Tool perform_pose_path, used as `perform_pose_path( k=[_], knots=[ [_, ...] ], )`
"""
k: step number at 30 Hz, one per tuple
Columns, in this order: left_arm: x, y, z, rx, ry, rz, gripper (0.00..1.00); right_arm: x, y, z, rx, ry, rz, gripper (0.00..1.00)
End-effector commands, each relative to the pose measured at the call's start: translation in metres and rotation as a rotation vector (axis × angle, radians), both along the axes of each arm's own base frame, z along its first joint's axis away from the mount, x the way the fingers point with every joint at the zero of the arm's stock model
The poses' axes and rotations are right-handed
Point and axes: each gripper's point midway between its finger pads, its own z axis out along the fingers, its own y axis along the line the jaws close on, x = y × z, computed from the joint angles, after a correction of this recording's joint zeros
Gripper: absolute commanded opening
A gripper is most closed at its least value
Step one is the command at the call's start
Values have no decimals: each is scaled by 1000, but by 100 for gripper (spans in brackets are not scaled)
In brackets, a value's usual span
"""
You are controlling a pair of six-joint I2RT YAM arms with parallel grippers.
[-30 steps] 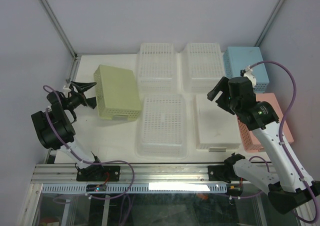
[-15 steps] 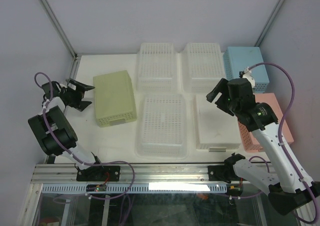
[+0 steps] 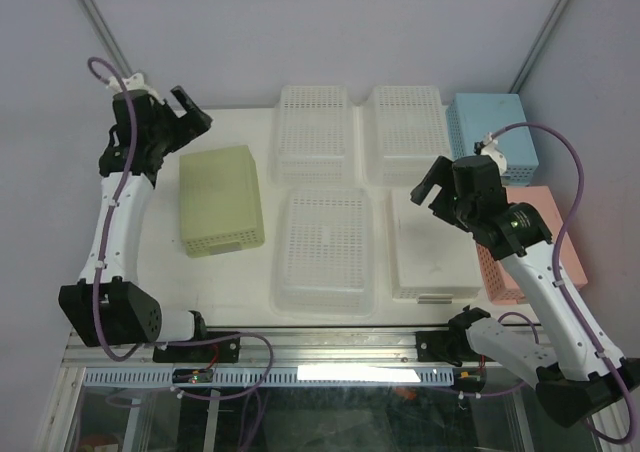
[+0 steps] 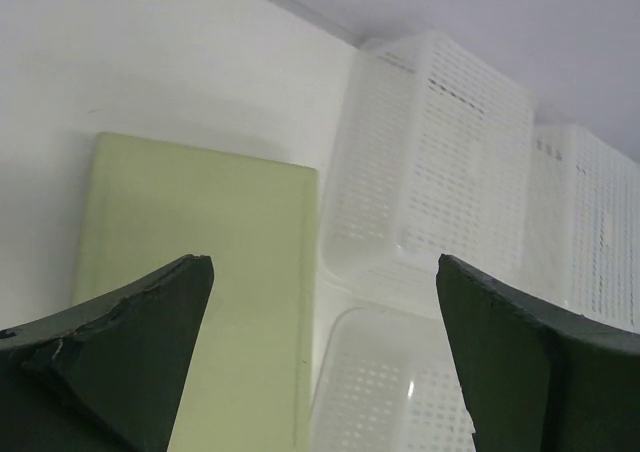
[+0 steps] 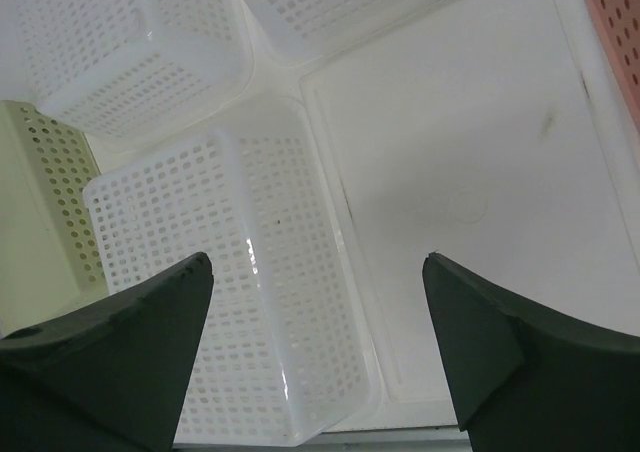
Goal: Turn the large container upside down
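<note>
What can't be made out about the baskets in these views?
- Pink perforated plastic basket: top view, the right arm covers much of it; right wrist view, only a corner shows at the right edge.
- Large white perforated plastic container: left wrist view, cut off by the bottom edge.
- Pale green perforated plastic basket: left wrist view, near end cut off by the bottom edge.

The white surface (image 3: 225,282) carries seven baskets; a green basket (image 3: 222,200) lies at left; the large container (image 3: 325,250) sits front-centre, a smooth-based white basket (image 3: 433,247) just beside it on the right; a left perforated basket (image 3: 314,132) and a right perforated basket (image 3: 405,132) stand behind; a blue basket (image 3: 490,132) and a pink basket (image 3: 545,242) line the right edge.
</note>
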Motion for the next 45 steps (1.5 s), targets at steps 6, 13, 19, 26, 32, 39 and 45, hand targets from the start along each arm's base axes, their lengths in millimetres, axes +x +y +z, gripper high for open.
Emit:
perform_pose_path(
  k=[6,13,19,26,32,39,45],
  knots=[
    [-19,-104,64,243,-119,-213,99,2,-29,26,-110,-72,-73,94],
    [-26,-153,78,231,-169,-338,99,1,-41,29,-148,-95,-122,95],
    [-30,-167,90,232,-217,-373,99,3,-53,33,-190,-108,-175,95],
    [-35,-177,101,219,-281,-436,99,-1,-71,40,-243,-148,-242,95],
    [-54,-206,96,180,-363,-615,99,-5,-85,65,-281,-303,-239,96],
    [-77,-224,60,155,-332,-735,99,-18,-92,93,-275,-550,-206,99],
    [-93,-234,31,145,-296,-810,99,-33,-107,100,-211,-702,-297,99]
  ],
)
